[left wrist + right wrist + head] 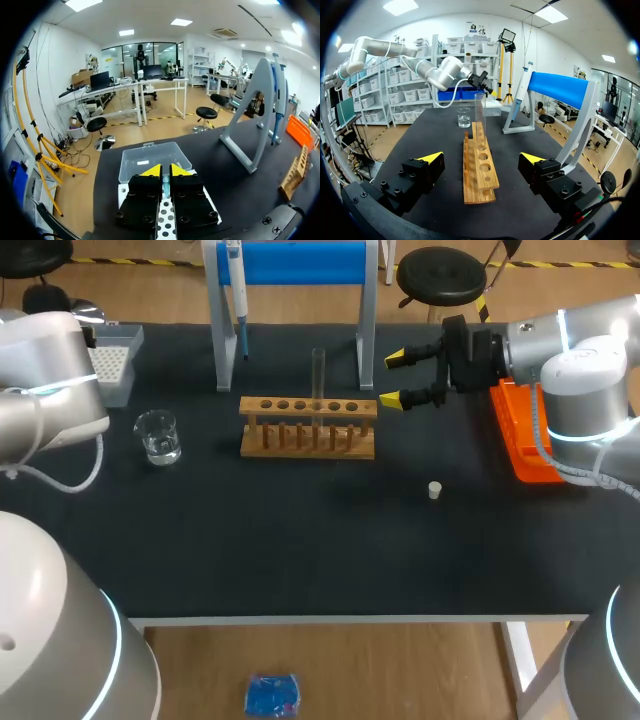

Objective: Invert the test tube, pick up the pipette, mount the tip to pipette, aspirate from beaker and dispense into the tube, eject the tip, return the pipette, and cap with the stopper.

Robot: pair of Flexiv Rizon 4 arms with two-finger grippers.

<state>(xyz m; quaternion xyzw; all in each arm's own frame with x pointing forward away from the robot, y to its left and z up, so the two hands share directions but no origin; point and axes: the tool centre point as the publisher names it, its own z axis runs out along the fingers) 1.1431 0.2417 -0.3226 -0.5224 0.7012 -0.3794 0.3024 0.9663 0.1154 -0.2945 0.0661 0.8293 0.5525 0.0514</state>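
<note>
The tube (319,373) is standing upright in a hole of the rack (308,427), near the rack's middle, so the inverting step is looking done, though I cannot tell from here which end is facing up. The right gripper (393,379) is hanging wide, holding nothing, just beside the rack's end and pointing along its length, with the tube well ahead of it.

The pipette (236,295) is hanging on the stand (300,262) behind the rack, untouched, so picking it up is the step now coming due. The left gripper (165,171) is sitting low over the tip box (108,365) at the far left of the table (300,550), its fingers drawn nearly together with only a thin slit between them; I am making out something small and thin gripped there, likely a tip.

The beaker (158,436) is standing left of the rack with a little clear liquid in it. The stopper (435,490) is lying alone on the mat, nearer the front edge and right of the rack, apart from everything.

By my reading, nearly the whole task is remaining: taking the pipette, mounting a tip, drawing from the beaker, dispensing into the tube, ejecting the tip, hanging the pipette back, and capping. The tube is standing tall and thin in its hole, so any sideways brush from a gripper is risking tipping it
</note>
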